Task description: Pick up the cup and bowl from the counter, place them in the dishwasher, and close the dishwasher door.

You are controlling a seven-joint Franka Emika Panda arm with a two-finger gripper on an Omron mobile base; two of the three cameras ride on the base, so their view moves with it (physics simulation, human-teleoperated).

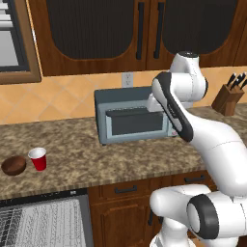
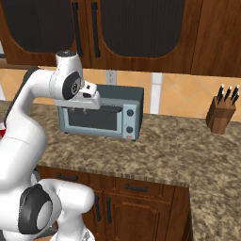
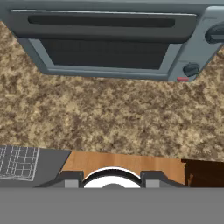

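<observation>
The cup [image 1: 38, 158] stands upright near the left end of the desk [image 1: 120, 159], close to its front edge, with the bowl [image 1: 14, 165] just beside it on the left; whether the two touch cannot be told. Below them the dishwasher [image 1: 43, 219] stands open, its wire rack showing and the dishwasher door [image 1: 72, 193] dropped forward. The pincer [image 3: 112, 179] hangs in front of the toaster oven [image 1: 132, 118], well apart from both dishes, with nothing between its tips, which stand some way apart; it grips nothing. The first risk, as I judge it, lies in how close the cup and bowl sit: a finger coming down around the cup could nudge the bowl, or tip the light, tapered cup toward the edge and off the desk. A sideways swing from here could also brush the toaster oven. Later, the lowered door juts out where the base and arm must work, so a careless reach could strike it, or the rack.
</observation>
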